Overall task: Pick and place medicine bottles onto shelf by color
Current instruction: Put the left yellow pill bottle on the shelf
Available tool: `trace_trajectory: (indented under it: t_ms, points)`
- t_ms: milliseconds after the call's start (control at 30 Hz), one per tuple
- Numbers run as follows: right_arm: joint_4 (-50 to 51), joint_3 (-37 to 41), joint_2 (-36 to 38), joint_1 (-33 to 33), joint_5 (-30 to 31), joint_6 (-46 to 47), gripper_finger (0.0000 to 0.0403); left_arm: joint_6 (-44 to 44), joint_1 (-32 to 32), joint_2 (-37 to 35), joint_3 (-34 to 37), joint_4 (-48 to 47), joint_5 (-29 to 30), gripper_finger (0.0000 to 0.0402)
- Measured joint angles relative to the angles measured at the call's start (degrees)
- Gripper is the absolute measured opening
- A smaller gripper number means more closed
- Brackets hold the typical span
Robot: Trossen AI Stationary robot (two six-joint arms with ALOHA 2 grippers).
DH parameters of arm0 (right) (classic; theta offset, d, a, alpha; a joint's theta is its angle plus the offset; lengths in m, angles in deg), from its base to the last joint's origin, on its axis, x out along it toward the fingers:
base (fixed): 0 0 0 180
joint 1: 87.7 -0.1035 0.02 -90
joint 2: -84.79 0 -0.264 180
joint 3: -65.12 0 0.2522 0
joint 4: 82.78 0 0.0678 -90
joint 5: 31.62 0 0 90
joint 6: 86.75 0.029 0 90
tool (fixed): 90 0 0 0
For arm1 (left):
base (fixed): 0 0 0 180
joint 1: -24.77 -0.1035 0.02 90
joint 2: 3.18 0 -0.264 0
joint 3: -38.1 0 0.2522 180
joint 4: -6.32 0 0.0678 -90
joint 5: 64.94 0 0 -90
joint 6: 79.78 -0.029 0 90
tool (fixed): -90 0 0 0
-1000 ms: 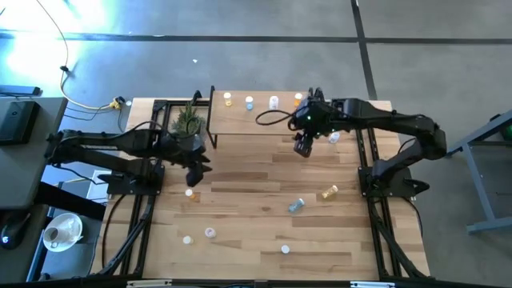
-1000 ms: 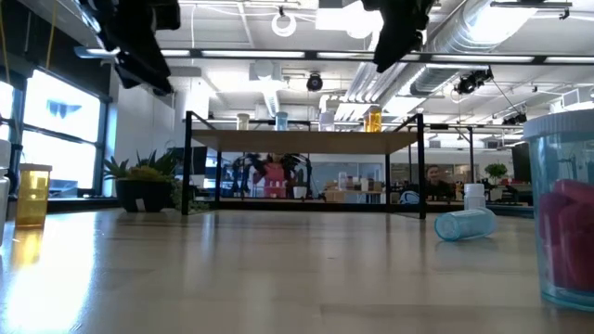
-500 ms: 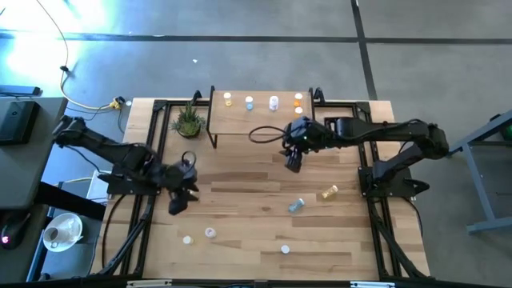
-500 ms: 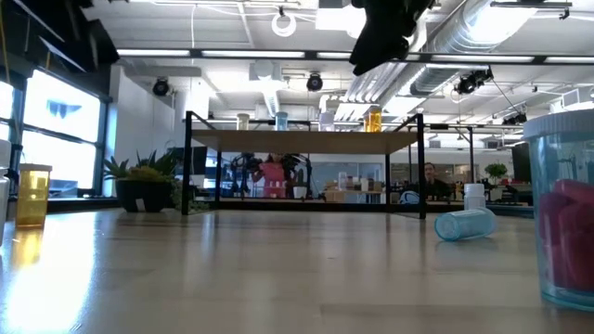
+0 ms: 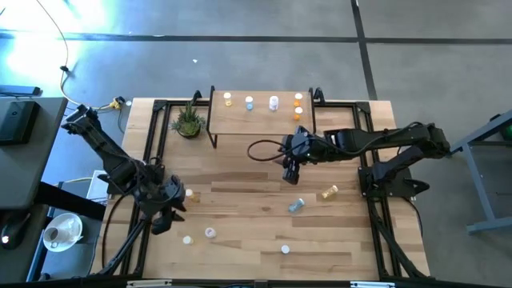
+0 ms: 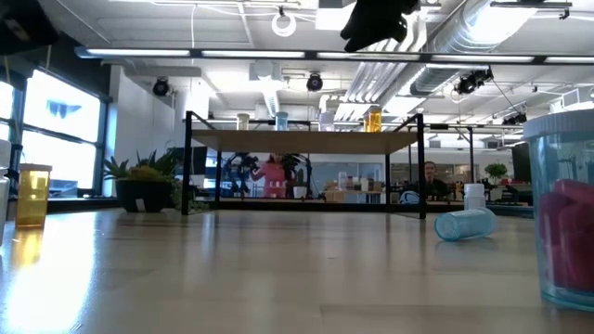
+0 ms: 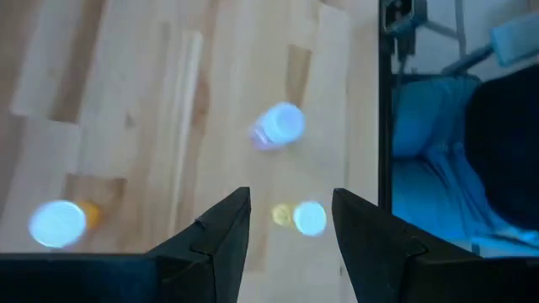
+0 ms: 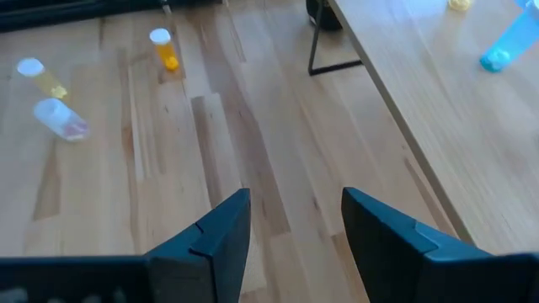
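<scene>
You are looking at the left gripper (image 5: 162,218) hanging over the near-left part of the wooden plank table (image 5: 240,200), fingers (image 7: 221,236) standing apart with nothing between them. Just beyond it a small yellow bottle with a white cap (image 5: 190,194) is standing, and nearer the front edge a second yellow bottle (image 5: 187,239) and a pale pink one (image 5: 210,233) are sitting close together (one more white-capped bottle (image 5: 285,249) is sitting alone by the near edge).

The right gripper (image 5: 290,174) is hovering over the middle of the table, just in front of the low light-wood shelf with black legs (image 5: 258,120), its fingers (image 8: 210,240) also spread and empty. To its near right a teal bottle (image 5: 296,206) is lying on its side beside an amber one (image 5: 329,193).

On the shelf, five bottles are lining the far and right edges: yellow (image 5: 228,100), blue (image 5: 249,102), white (image 5: 274,102), and two orange (image 5: 298,99). A green potted plant (image 5: 189,122) is standing just left of the shelf.

The centre planks between the arms are lying open.
</scene>
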Motion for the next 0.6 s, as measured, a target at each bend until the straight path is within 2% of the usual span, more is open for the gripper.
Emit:
trace_trajectory:
  t_ms: [400, 600]
  points:
    - [-0.2, 0.0, 0.0, -0.1, 2.1, -0.1, 0.0179, 6.0, 7.0, 6.1, 0.0, 0.1, 0.3, 0.0159]
    - [-0.2, 0.0, 0.0, -0.1, 2.1, -0.6, 0.0179, 5.7, 11.1, 10.2, 0.0, 3.0, 0.7, 0.0159]
